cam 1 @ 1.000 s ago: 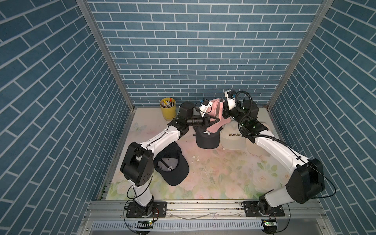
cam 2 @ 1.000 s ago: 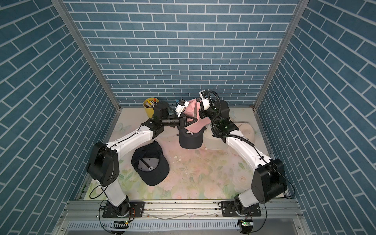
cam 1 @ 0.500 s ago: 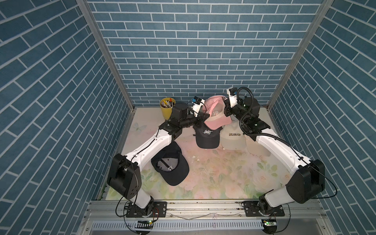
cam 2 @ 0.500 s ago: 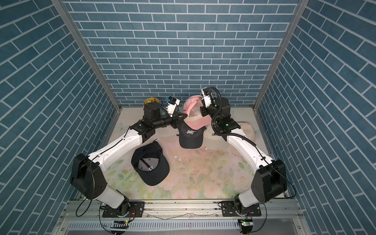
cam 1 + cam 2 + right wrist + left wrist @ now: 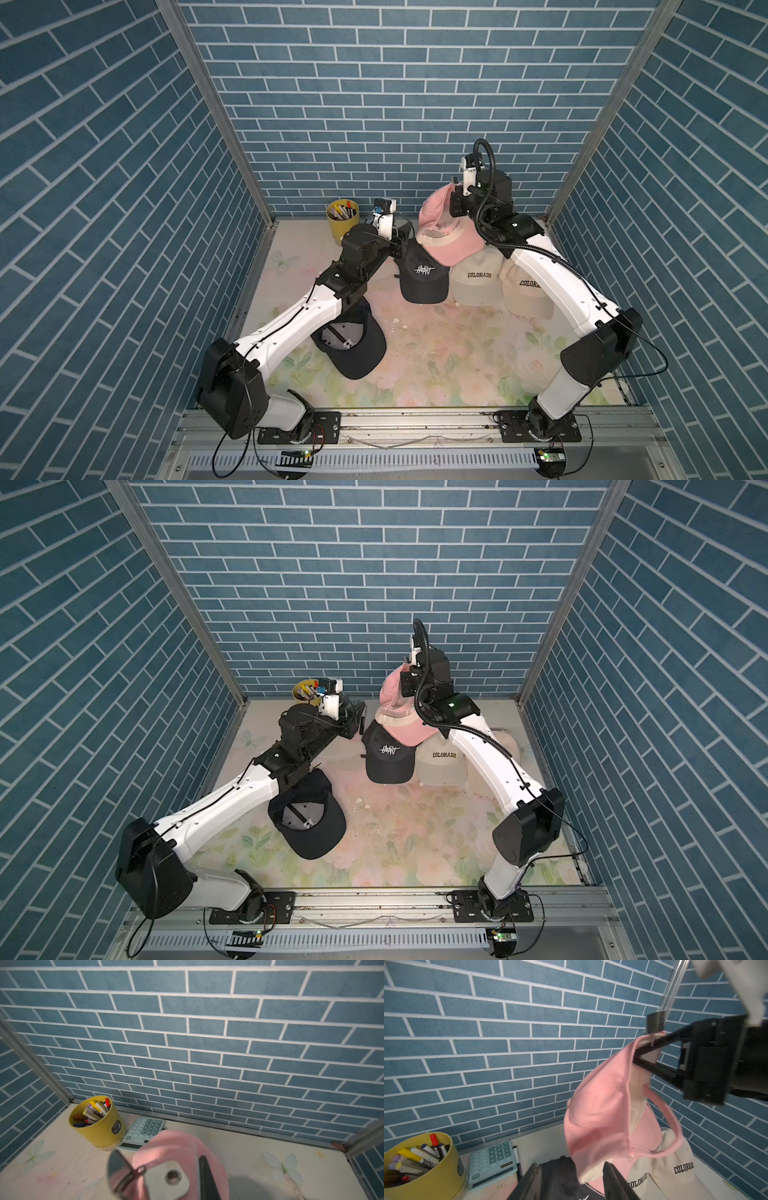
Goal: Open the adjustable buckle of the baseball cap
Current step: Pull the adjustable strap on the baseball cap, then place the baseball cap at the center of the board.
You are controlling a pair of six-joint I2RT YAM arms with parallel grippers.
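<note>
Hanging pink cap (image 5: 446,245) above HEART cap (image 5: 424,289), COLORADO cap (image 5: 476,289)

The pink cap (image 5: 596,1122) is matt cloth; its buckle (image 5: 166,1180) shiny smooth metal; the yellow pen cup (image 5: 97,1132) smooth plastic

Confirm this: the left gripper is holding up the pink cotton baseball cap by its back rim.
Wrong arm: the right gripper is holding up the pink cotton baseball cap by its back rim. The left wrist view shows it pinched on that rim.

COLORADO on cream cap (image 5: 476,282), HEART on black cap (image 5: 424,278).
</note>
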